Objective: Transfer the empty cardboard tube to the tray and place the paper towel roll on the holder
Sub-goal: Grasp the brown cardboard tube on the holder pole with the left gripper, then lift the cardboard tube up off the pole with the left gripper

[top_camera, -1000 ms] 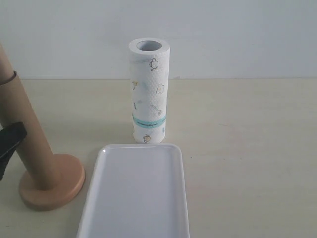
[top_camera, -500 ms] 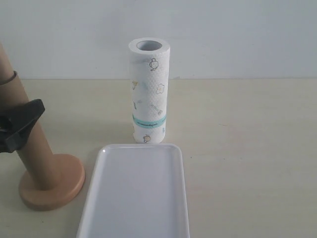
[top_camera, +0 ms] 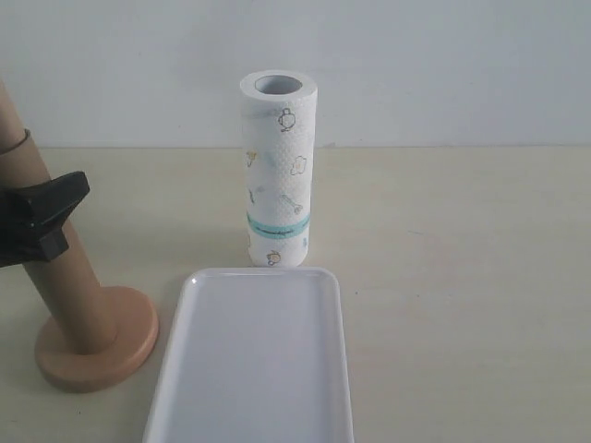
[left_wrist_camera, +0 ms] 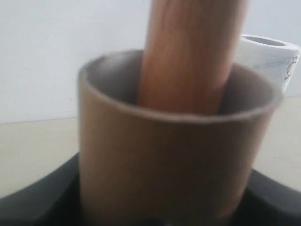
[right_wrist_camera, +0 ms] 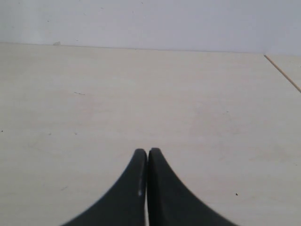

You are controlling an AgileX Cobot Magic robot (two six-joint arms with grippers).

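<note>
Tube (top_camera: 60, 286) sits sleeved over the holder (top_camera: 129, 349) at the left edge of the surface (top_camera: 462, 277), toward the near-left corner. Its long axis stands roughly upright and runs along the dowel; it leans in the exterior view, which may only be the camera angle.

Left tool (top_camera: 46, 217) is at the tube about mid-height, coming in from the left edge. In the left wrist view the black fingers (left_wrist_camera: 37, 202) sit on either side of the tube wall (left_wrist_camera: 174, 165) and seem to touch it. Whether they are clamped firm: cannot tell.

That view also looks across the tube's open rim, with the dowel (left_wrist_camera: 193, 52) rising out of the bore and leaning to one side of it. Judgement: the tube has to come off along the dowel, straight up, before any sideways carry.

Tray (top_camera: 254, 369) lies at the near edge, just beside the holder base, and is bare. The left arm is plainly the nearer one.

Tube: plain brown card, smooth, thin-walled, hollow. Likely light and easy to crush.

Roll (top_camera: 277, 166) stands upright mid-surface behind the tray's far edge, untouched, core open at the top.

Right tool (right_wrist_camera: 147, 188): fingers pressed together, holding nothing, over bare surface. It does not appear in the exterior view.
</note>
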